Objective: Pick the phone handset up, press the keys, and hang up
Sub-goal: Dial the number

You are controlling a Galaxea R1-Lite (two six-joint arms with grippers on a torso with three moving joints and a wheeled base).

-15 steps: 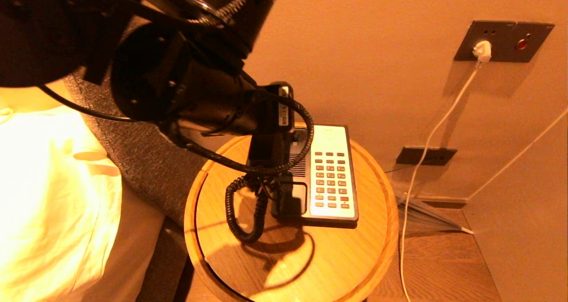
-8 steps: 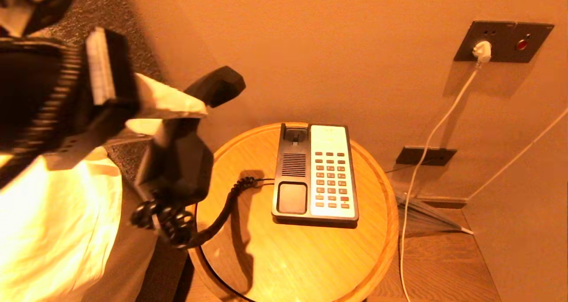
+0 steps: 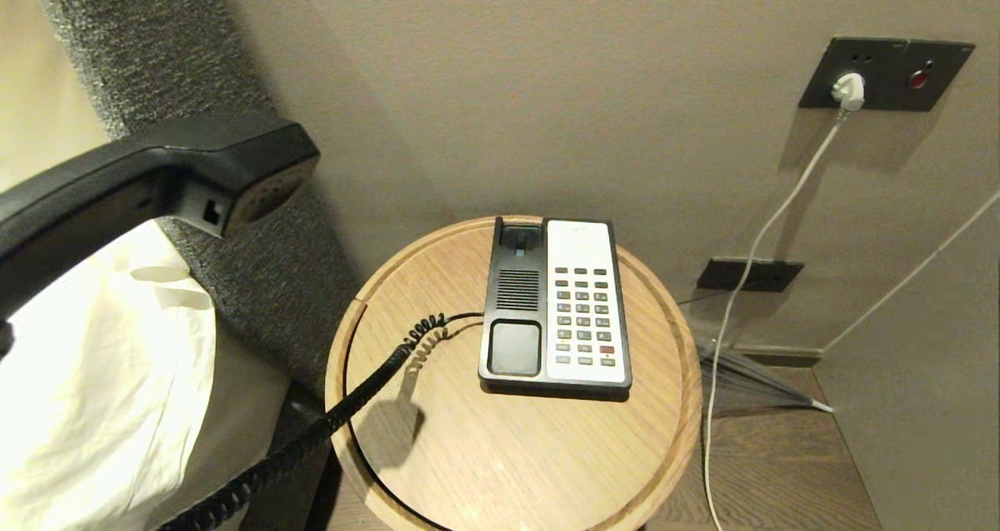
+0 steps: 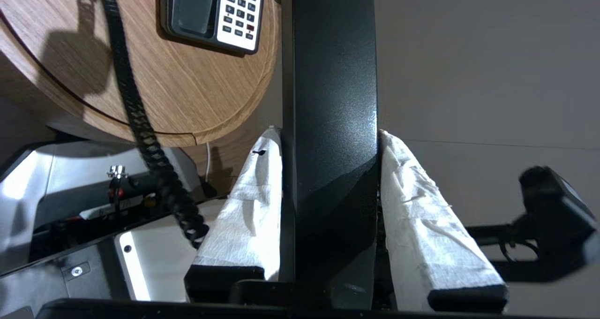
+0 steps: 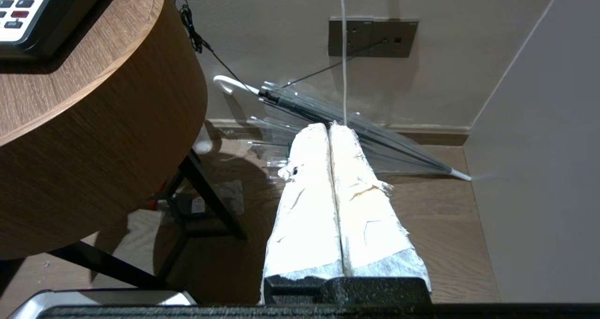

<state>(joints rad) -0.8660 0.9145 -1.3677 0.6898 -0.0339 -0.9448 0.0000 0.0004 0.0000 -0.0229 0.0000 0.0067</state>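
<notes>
Clamping the phone handset point(image 4: 328, 122) mid-shaft, the left gripper point(image 4: 330, 140) holds stiff, slick, light plastic; its coiled cord point(image 3: 367, 390) likely tugs. Right gripper point(image 5: 330, 129) clenched, empty.

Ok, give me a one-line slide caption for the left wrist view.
Left gripper clamps the black phone handset, its coiled cord trailing off the round wooden table.

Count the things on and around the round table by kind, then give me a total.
Phone handset: 1
Phone base: 1
Coiled cord: 1
Round table: 1
Umbrella: 1
White plug: 1
Total: 6
</notes>
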